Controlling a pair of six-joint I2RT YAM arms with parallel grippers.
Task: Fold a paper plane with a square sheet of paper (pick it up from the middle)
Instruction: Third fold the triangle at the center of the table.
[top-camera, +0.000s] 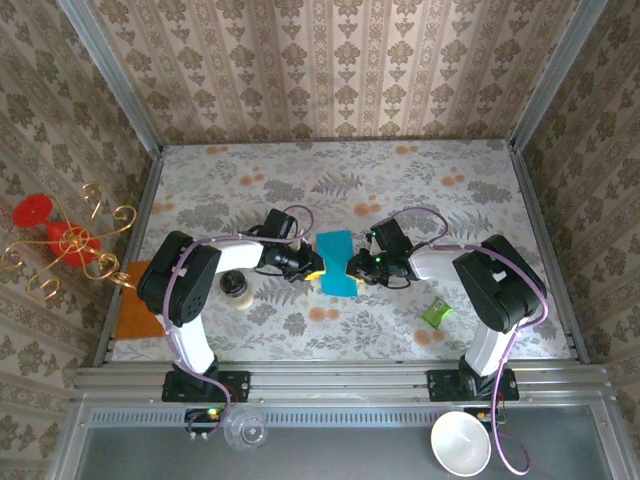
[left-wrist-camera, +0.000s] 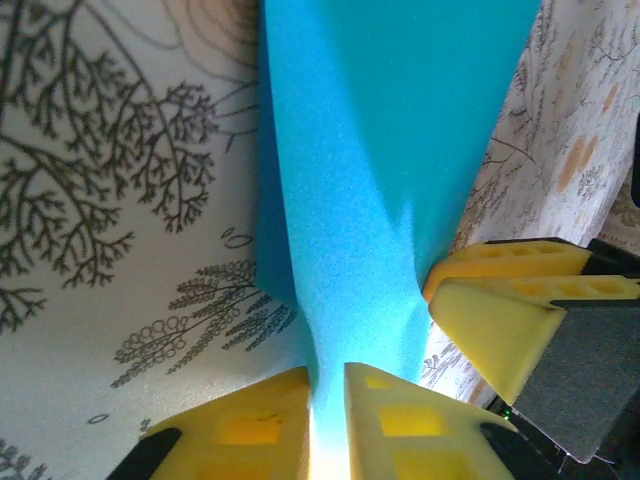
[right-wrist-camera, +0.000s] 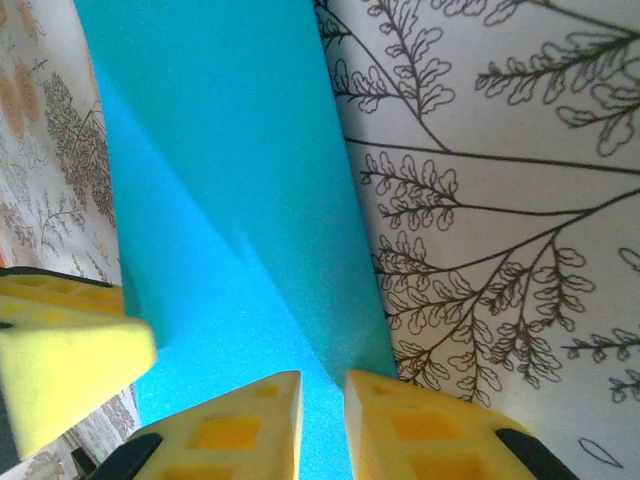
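Observation:
The square sheet of paper (top-camera: 336, 262), plain teal-blue, sits at the middle of the floral table (top-camera: 250, 180) between my two grippers. From above it looks narrower than it is long. My left gripper (top-camera: 316, 268) is shut on its left edge. In the left wrist view the paper (left-wrist-camera: 380, 150) narrows down into the slit between the yellow fingers (left-wrist-camera: 328, 372). My right gripper (top-camera: 353, 268) is shut on the right edge, and the paper (right-wrist-camera: 220, 180) runs between its fingers (right-wrist-camera: 323, 378). Each wrist view catches the other gripper's yellow finger (left-wrist-camera: 500, 310) (right-wrist-camera: 60, 350) close by.
A small green crumpled wrapper (top-camera: 436, 312) lies inside the bend of the right arm. A dark round jar (top-camera: 236, 287) stands by the left arm, and an orange mat (top-camera: 135, 310) lies at the table's left edge. A white bowl (top-camera: 460, 443) and a clear glass (top-camera: 244, 430) sit below the arm bases.

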